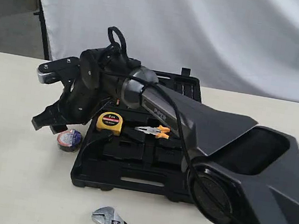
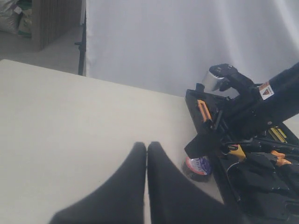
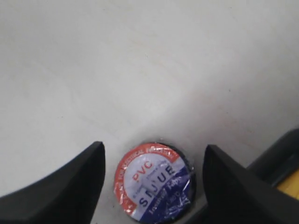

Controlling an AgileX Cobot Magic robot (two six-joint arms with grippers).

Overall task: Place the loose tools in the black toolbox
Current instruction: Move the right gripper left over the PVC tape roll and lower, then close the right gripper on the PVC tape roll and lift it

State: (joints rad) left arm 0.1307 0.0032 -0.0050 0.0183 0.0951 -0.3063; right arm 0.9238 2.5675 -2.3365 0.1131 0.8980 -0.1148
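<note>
The small dark tape roll [image 1: 69,139] with a red, white and blue label lies flat on the table, just off the left edge of the open black toolbox [image 1: 127,186]. My right gripper [image 3: 154,148] hangs over it, open, one finger on each side of the tape roll [image 3: 154,184] without touching it. The exterior view shows the right arm reaching across the box to the right gripper [image 1: 52,123]. A silver adjustable wrench [image 1: 113,222] with a black handle lies in front of the box. My left gripper [image 2: 147,147] is shut and empty over bare table, left of the tape roll [image 2: 198,166].
A yellow tape measure [image 1: 109,123] and orange-handled pliers [image 1: 155,131] sit in the toolbox. A white cloth backdrop [image 1: 206,30] hangs behind the table. The right arm's bulky base [image 1: 252,178] covers the box's right part.
</note>
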